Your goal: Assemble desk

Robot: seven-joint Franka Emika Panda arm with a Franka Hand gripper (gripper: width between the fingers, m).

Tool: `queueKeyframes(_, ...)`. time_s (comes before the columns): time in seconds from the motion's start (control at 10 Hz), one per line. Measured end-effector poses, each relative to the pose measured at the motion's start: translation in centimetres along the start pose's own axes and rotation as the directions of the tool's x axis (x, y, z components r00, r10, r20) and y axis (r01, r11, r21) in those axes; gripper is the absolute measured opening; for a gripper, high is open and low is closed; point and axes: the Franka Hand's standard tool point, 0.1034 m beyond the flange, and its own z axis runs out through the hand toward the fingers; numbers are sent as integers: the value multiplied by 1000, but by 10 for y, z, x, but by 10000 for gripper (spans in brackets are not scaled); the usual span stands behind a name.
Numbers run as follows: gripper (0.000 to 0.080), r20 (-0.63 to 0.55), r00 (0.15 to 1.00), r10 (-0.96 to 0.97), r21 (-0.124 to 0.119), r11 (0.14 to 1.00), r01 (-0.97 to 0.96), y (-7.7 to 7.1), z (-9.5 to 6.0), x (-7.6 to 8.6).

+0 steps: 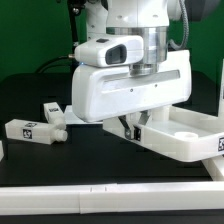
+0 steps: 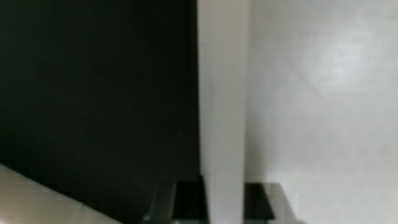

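Note:
The desk's white panel (image 1: 178, 125) lies at the exterior view's right, with a raised rim and a round socket (image 1: 186, 134) in its near corner. My gripper (image 1: 128, 127) reaches down from its white housing and is shut on the panel's left rim. In the wrist view that rim (image 2: 222, 90) runs as a white strip between my two dark fingers (image 2: 187, 200), and the gripper (image 2: 222, 192) is closed on it. The panel's flat inside (image 2: 329, 100) is on one side and the black table (image 2: 89, 80) on the other. Two tagged white legs (image 1: 32, 129) (image 1: 52, 110) lie apart at the left.
A long white bar (image 1: 100, 198) runs along the table's front edge, and a pale corner of it (image 2: 32, 200) shows in the wrist view. A black-and-white tag (image 1: 218, 143) sits on the panel's near right side. Cables hang behind the arm.

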Motion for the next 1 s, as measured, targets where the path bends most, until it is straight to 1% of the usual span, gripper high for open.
queueKeyframes(0.1,48,17,979,-205,-9,979,205,18,-1,7)
queueKeyframes(0.2,47,28,931,-364,-29,931,364,34,1,23)
queueKeyframes(0.3,47,43,881,-472,-29,881,473,35,5,28)
queueKeyframes(0.6,47,74,807,-586,-25,808,589,41,6,20)
queueKeyframes(0.7,47,90,743,-663,-19,745,667,43,7,18)
queueKeyframes(0.8,47,100,638,-763,-14,640,768,49,9,24)
queueKeyframes(0.9,47,98,568,-818,-13,569,822,49,16,35)
queueKeyframes(1.0,47,90,459,-884,-11,460,888,49,23,46)
